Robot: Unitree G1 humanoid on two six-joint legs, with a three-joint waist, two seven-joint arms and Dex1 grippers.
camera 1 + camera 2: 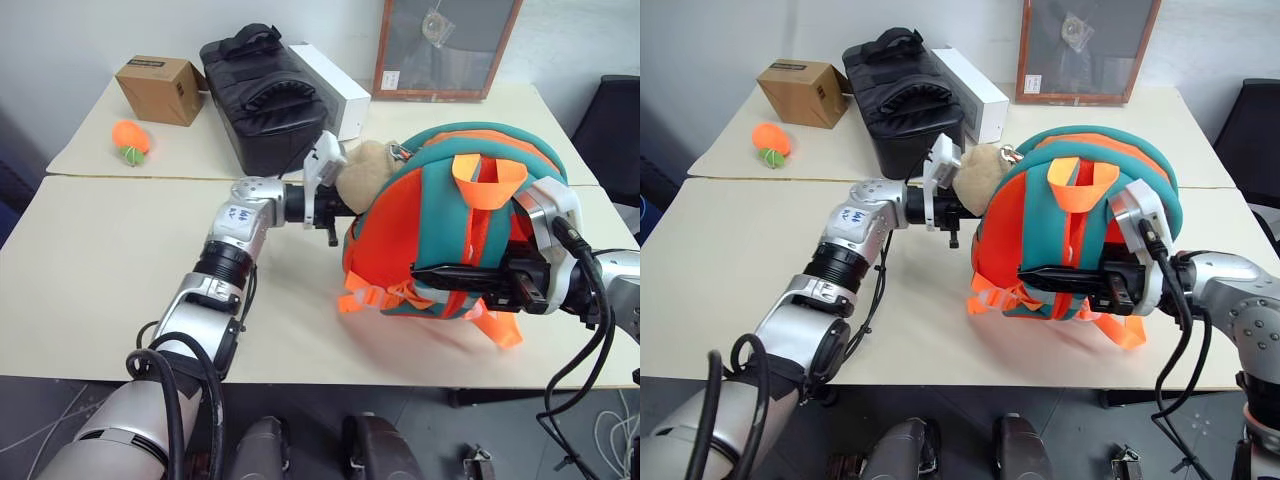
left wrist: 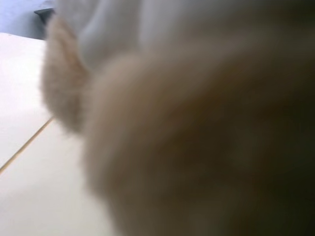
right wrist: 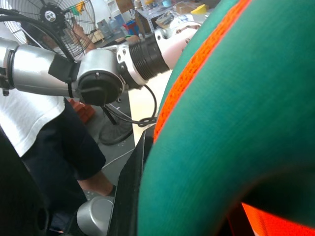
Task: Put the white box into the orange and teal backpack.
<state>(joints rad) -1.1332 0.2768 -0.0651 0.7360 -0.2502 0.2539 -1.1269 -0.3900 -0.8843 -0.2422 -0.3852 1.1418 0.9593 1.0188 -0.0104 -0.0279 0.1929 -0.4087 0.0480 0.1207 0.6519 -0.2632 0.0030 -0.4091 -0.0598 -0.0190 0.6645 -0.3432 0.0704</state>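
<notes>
So we've got one orange and teal backpack (image 1: 455, 235) standing upright on the near tabletop (image 1: 90, 290), with two arms on it. Our left gripper (image 1: 345, 205) is at the bag's left side, right up against the tan teddy bear charm (image 1: 368, 170), which fills its wrist camera; its jaws are pressed together, though we can't tell if they're pinching anything. Our right gripper (image 1: 440, 275) reaches across the front of the bag, its jaws nearly together on the teal straps (image 1: 445, 215), two of them running down under one orange webbing loop (image 1: 487, 180). On the far tabletop: one black duffel bag (image 1: 262, 95), one long white carton (image 1: 335, 88) just to the right of it, one brown cardboard box (image 1: 160, 88) and one small orange toy (image 1: 131, 140). One framed board (image 1: 445, 45) leans on the wall. The right wrist camera also catches a person's leg (image 3: 83, 147) and one fan (image 3: 54, 19).
</notes>
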